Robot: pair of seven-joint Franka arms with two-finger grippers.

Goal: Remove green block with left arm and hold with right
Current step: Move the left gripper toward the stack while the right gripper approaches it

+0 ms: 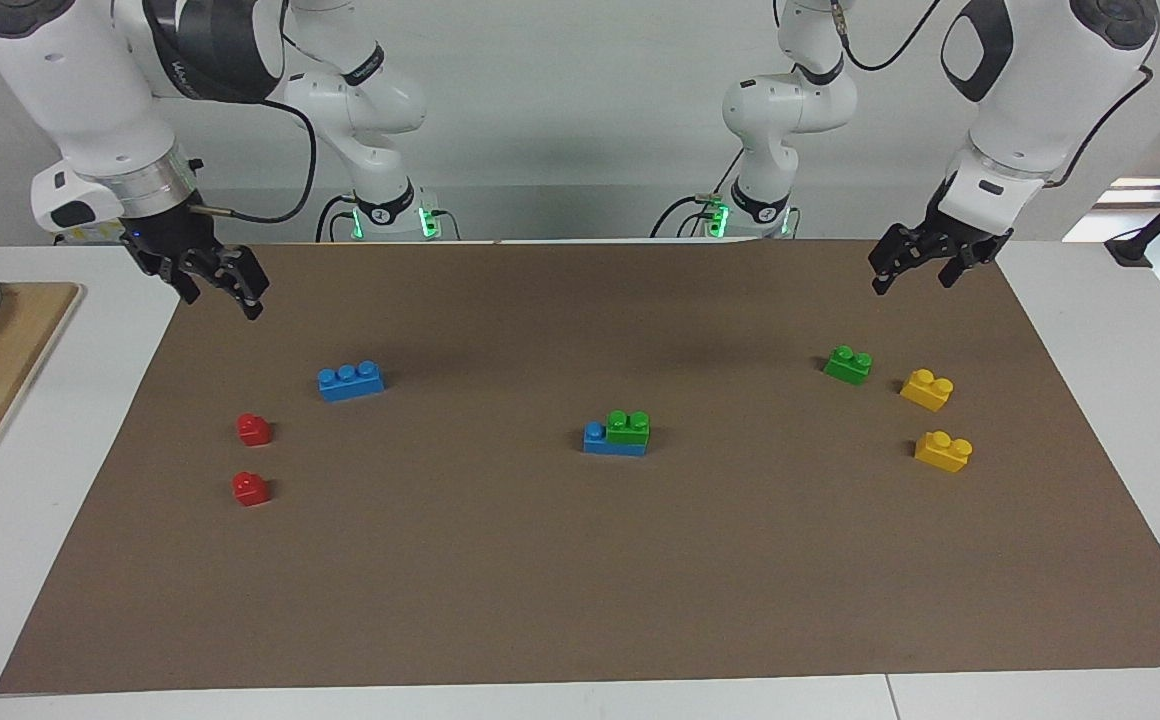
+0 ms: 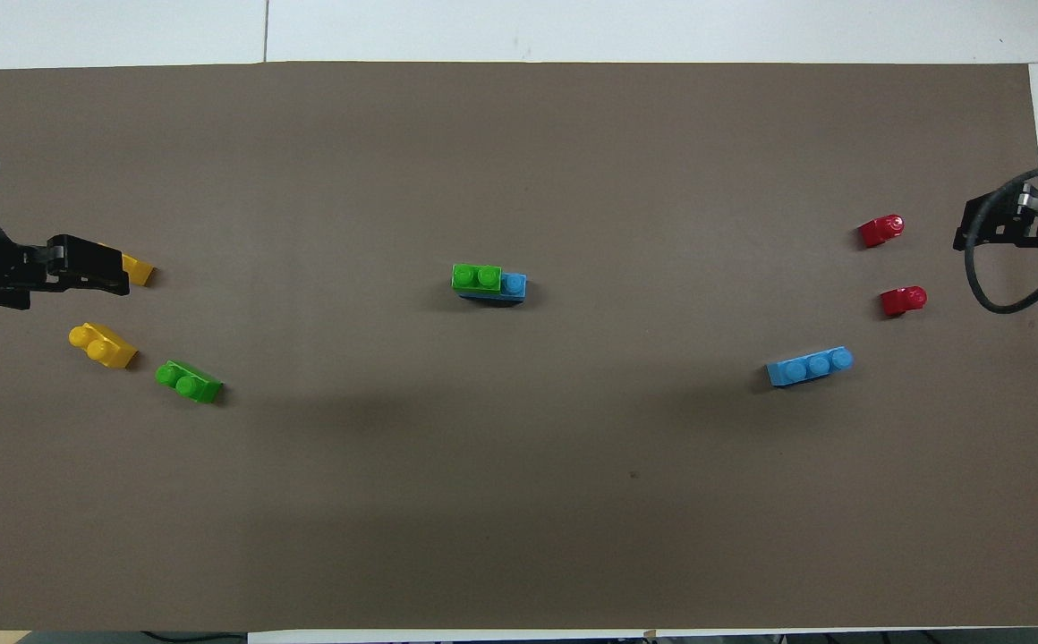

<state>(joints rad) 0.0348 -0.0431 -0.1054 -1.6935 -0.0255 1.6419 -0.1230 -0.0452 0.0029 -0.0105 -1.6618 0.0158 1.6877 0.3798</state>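
A green block [image 1: 628, 427] with two studs sits pressed onto a blue brick [image 1: 595, 441] in the middle of the brown mat; it also shows in the overhead view [image 2: 476, 276]. A second, loose green block [image 1: 848, 365] lies toward the left arm's end. My left gripper [image 1: 913, 280] hangs open and empty above the mat at that end. In the overhead view it [image 2: 89, 266] covers part of a yellow brick [image 2: 137, 268]. My right gripper [image 1: 222, 298] hangs open and empty above the mat at the right arm's end.
Two yellow bricks [image 1: 927, 389] [image 1: 943, 450] lie beside the loose green block. A blue three-stud brick [image 1: 351, 380] and two small red pieces [image 1: 254, 429] [image 1: 251, 488] lie toward the right arm's end. A wooden board [image 1: 0, 370] with a plate lies off the mat there.
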